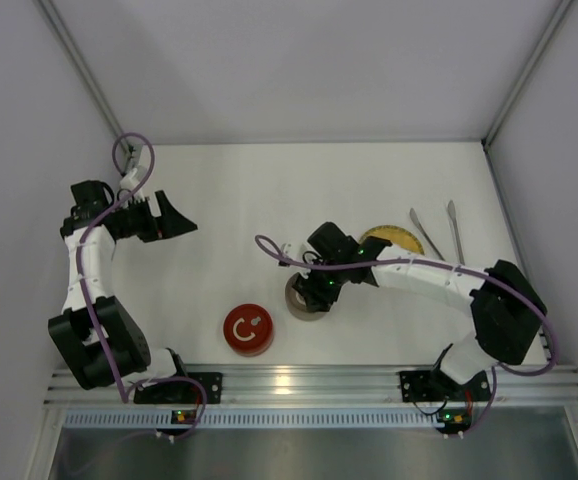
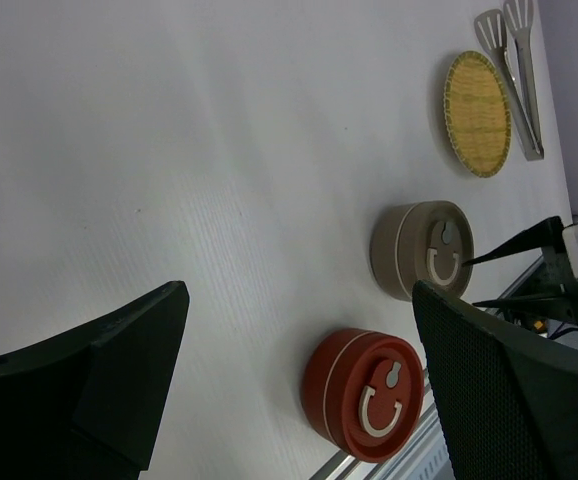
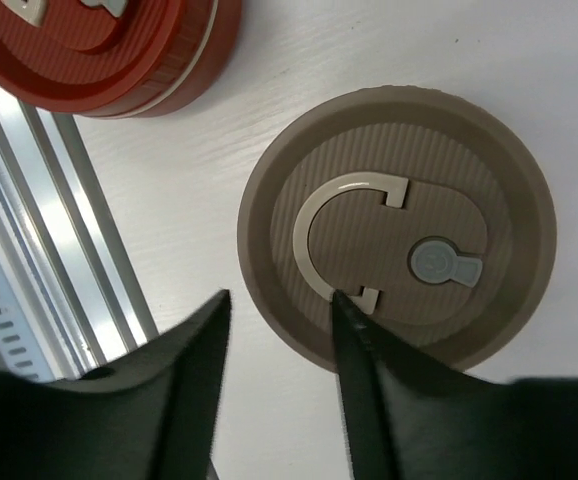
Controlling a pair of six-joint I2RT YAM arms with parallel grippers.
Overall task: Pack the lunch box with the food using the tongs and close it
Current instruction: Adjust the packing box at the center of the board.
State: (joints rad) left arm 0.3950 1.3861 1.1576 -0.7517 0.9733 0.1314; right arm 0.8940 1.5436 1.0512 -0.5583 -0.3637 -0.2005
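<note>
**Current state**
- Right pincer [image 3: 281,300]: jaws parted, clamping nothing. One fingertip lies over the curved handle [image 3: 344,235] on the lid of the tan tin [image 3: 489,150]; the other is outside the rim.
- Left pincer [image 2: 299,300]: wide open and empty, near the left edge of the table [image 1: 269,190].
- Tongs [image 2: 491,30]: lying near the right edge, just beside the yellow plate [image 2: 477,113].
- Food: not visible in any view.

**Hazards**
- A sideways move could snag the fingertip on the handle. That could drag the tan tin into the red tin [image 1: 248,329] or toward the near edge.
- Whether the lid is fully seated cannot be told. A snag could pop it loose.
</note>
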